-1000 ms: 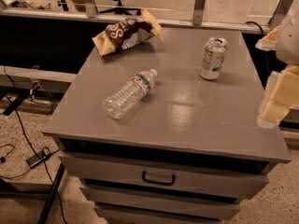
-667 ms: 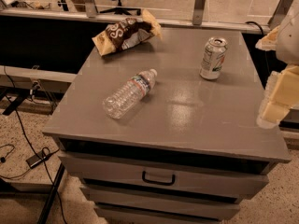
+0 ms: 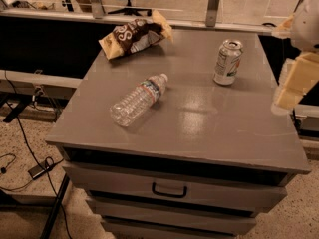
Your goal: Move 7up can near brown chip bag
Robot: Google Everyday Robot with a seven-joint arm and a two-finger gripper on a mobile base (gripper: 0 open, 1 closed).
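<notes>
Speckled flooring and loose black cables [image 3: 30, 153] are showing to the left of a grey drawer-fronted counter [image 3: 209, 133], which is carrying three items.

Item 1: the small silver-white aluminium 7up can [image 3: 228, 62] with green markings is standing upright near the far right corner of the counter, clear of contact with anything else.

Item 2: the wrinkly dark brown foil chip bag [image 3: 135, 36] with white lettering and tan-yellow edges is lying at the far left corner, slightly overhanging the back edge. Can and bag are sitting well apart, across most of the far edge.

Item 3: a clear plastic water bottle [image 3: 138, 99] is lying on its side towards the middle left, cap pointing to the far right, nearer the front than both the can and the bag.

The cream-coloured gripper [image 3: 293, 81] is hanging off the right edge of the counter, beside and in front of the can, not touching it. It is fully open.

Assessment: the task is standing at its outset. No grasp is being made; reaching, gripping, carrying leftward past the bottle and setting down beside the bag are all outstanding.
</notes>
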